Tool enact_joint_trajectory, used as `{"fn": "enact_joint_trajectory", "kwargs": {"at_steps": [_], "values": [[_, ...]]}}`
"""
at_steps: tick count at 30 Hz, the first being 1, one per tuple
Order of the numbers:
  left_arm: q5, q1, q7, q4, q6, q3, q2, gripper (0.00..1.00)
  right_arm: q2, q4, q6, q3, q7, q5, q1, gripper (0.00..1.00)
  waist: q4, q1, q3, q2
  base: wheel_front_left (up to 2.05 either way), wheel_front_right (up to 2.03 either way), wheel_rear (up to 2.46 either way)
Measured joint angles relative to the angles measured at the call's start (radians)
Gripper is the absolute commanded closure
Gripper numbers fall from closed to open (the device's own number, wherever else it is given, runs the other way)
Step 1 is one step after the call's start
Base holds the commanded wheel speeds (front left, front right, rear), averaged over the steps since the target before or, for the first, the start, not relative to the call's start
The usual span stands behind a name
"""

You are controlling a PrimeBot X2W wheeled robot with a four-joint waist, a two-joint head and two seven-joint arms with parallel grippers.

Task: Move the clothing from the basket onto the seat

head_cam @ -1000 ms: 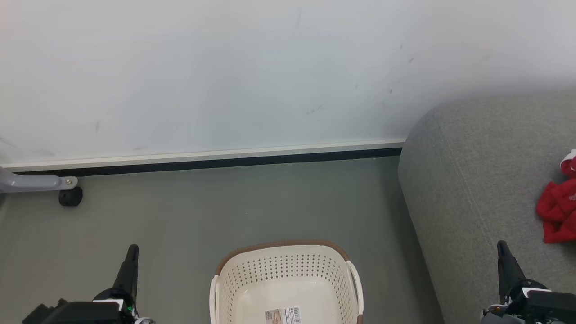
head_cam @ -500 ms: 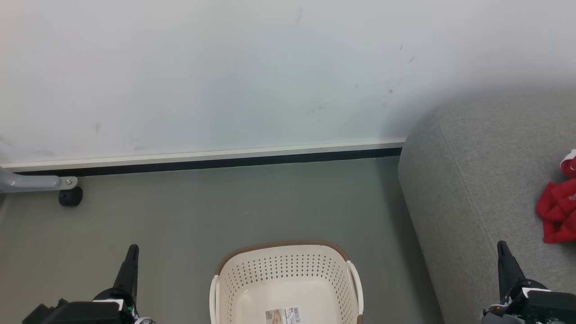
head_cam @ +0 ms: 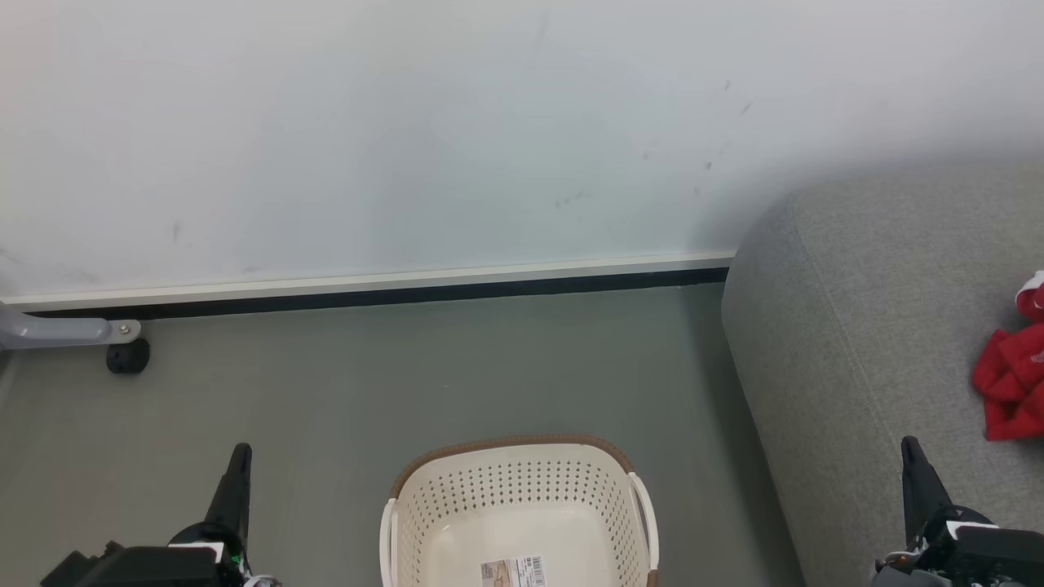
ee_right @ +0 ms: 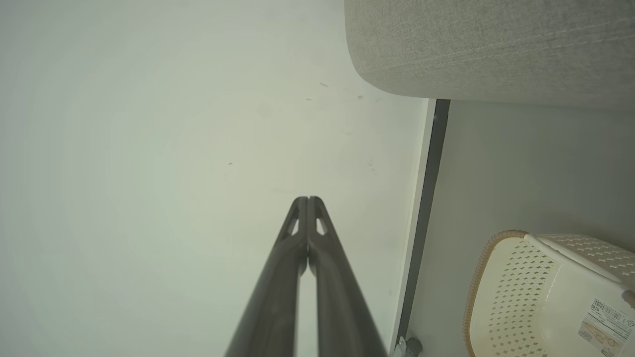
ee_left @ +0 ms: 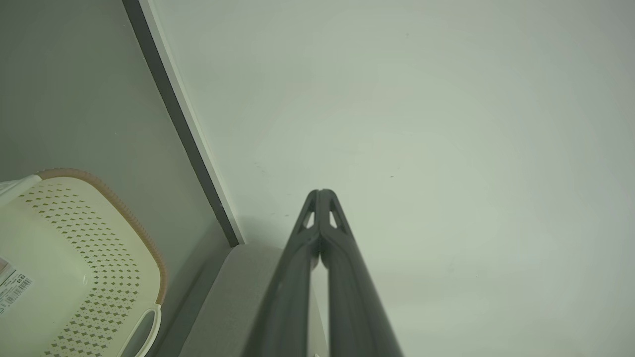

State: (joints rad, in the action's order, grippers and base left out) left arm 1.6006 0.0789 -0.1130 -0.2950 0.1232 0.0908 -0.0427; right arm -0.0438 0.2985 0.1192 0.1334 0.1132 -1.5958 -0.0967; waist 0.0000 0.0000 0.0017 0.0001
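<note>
Your clothing (head_cam: pixel 1010 383) lies on the seat (head_cam: pixel 856 326), ahead and right of your right gripper (head_cam: pixel 910 447), the nearer one; it and the left gripper (head_cam: pixel 239 452) are pinched closed, empty, flanking the basket (head_cam: pixel 514 481).

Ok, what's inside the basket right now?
The basket has a bare floor with a label sticker on it, nothing else. Its near end is cut off by the frame edge, so unseen. The clothing lies on the seat.
</note>
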Motion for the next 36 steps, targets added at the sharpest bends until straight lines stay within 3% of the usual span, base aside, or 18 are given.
{"fn": "enact_joint_trajectory", "kwargs": {"at_steps": [36], "values": [[0.000,0.000,0.000,-0.001,0.000,0.000,0.000,1.00,0.000,0.000,0.000,0.000,0.000,0.000,0.000,1.00,0.000,0.0000,0.000,0.0000,0.00,0.00,0.00]]}}
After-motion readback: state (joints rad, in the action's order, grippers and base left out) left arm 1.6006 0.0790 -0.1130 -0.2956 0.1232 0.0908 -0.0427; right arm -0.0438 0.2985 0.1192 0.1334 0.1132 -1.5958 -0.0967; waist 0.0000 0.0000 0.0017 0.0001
